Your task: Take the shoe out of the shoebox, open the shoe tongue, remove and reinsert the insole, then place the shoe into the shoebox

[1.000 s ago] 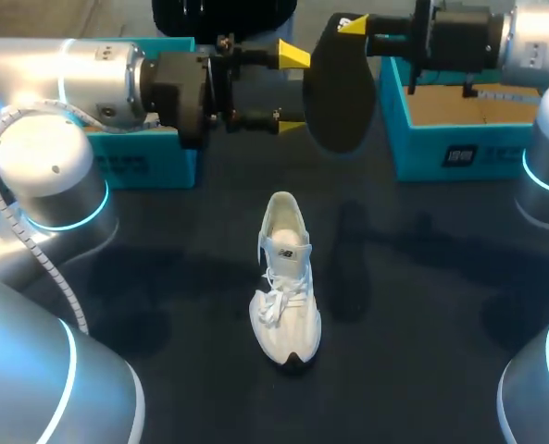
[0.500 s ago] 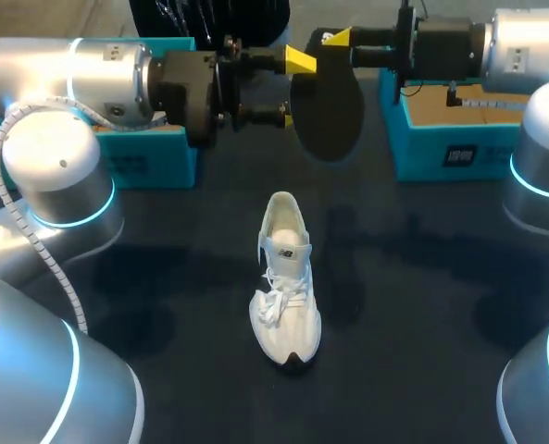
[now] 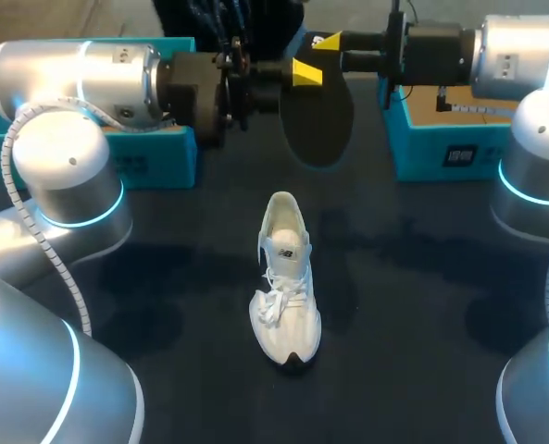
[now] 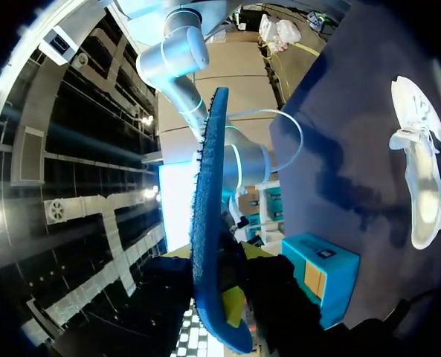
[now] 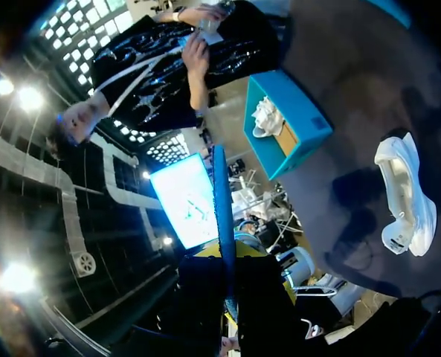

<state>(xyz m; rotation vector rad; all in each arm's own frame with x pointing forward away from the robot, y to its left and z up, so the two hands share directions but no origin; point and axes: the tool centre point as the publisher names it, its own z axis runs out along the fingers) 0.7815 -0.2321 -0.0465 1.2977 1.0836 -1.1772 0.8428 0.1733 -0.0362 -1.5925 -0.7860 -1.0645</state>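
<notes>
— What sits on our desk (image 3: 413,305)?
— We see a white shoe (image 3: 285,277) at its middle, upright, toe toward the near edge.
— And farther back?
— A teal box (image 3: 154,166) by the far left corner, a second teal box (image 3: 459,153) by the far right.

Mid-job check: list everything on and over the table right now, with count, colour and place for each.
shoe: one, white, laced, lying at the table's middle, toe toward the robot.
insole: one, dark (blue in the wrist views), up in the air beyond the shoe, between both grippers.
left shoebox: one, teal, far left, partly behind the left arm.
right shoebox: one, teal, far right, under the right arm.
table: one, dark.
left gripper: one, yellow-tipped, shut on the insole.
right gripper: one, yellow-tipped, shut on the insole from the other side.
</notes>
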